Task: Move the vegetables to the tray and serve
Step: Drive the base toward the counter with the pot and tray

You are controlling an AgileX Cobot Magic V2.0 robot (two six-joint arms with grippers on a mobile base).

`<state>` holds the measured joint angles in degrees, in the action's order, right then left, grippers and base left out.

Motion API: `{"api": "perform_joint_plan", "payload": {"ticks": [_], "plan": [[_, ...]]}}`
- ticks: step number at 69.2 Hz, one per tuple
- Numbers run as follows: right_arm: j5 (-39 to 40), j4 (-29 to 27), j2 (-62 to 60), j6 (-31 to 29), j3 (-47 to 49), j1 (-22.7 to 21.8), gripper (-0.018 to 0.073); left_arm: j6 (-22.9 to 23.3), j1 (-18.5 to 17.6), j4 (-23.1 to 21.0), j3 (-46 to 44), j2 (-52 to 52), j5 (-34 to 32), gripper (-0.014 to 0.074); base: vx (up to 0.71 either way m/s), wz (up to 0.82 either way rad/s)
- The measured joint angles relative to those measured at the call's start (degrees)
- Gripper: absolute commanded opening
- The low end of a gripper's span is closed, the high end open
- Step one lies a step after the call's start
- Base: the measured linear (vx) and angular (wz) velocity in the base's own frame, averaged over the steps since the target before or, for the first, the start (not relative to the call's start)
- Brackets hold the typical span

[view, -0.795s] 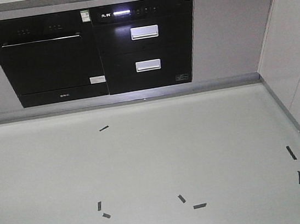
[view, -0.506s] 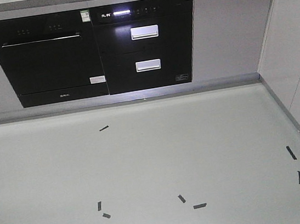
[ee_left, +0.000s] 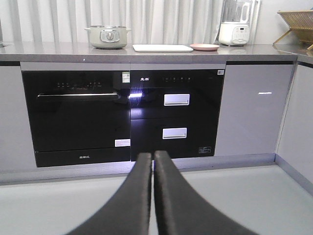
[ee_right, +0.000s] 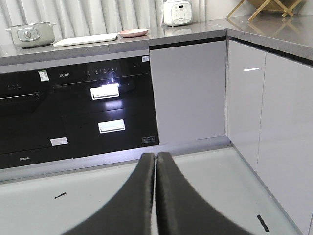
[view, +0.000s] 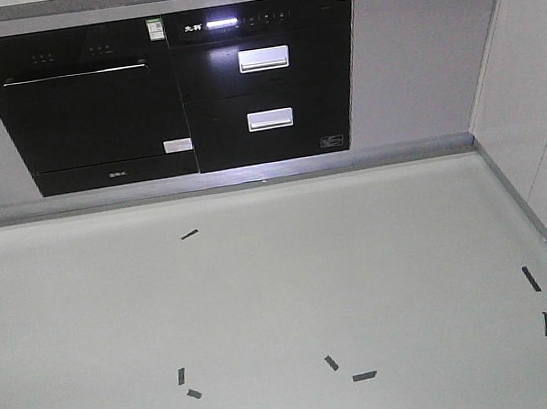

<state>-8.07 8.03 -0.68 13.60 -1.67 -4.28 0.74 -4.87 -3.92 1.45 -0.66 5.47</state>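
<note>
Left wrist-mounted: curved black left claw [ee_left: 152, 155] clenched, empty; right claw [ee_right: 155, 156] likewise; flat cream tray [ee_left: 163, 48] on counter [ee_left: 54, 50].

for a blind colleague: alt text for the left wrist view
The left gripper, black fingers shut, points at black built-in appliances under a grey countertop holding a green lidded pot, cream-white rectangular tray and round pink plate.

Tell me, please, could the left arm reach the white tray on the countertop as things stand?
Probably not: the tray sits far off on the countertop, with a stretch of floor between, and the left gripper hangs low, jaws shut.
</note>
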Motion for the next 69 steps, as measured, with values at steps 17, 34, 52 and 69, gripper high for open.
{"api": "perform_joint_plan", "payload": {"ticks": [17, 34, 52, 69], "plan": [[0.0, 0.0, 0.0, 0.0, 0.0, 0.0, -0.0003, 0.0, 0.0, 0.0, 0.0, 0.0, 0.0, -0.0006, 0.01, 0.01], [0.0, 0.0, 0.0, 0.0, 0.0, 0.0, -0.0003, 0.0, 0.0, 0.0, 0.0, 0.0, 0.0, -0.0006, 0.05, 0.02], [0.0, 0.0, 0.0, 0.0, 0.0, 0.0, -0.0003, 0.0, 0.0, 0.0, 0.0, 0.0, 0.0, -0.0006, 0.09, 0.02], [0.0, 0.0, 0.0, 0.0, 0.0, 0.0, -0.0003, 0.0, 0.0, 0.0, 0.0, 0.0, 0.0, -0.0006, 0.10, 0.00]]}}
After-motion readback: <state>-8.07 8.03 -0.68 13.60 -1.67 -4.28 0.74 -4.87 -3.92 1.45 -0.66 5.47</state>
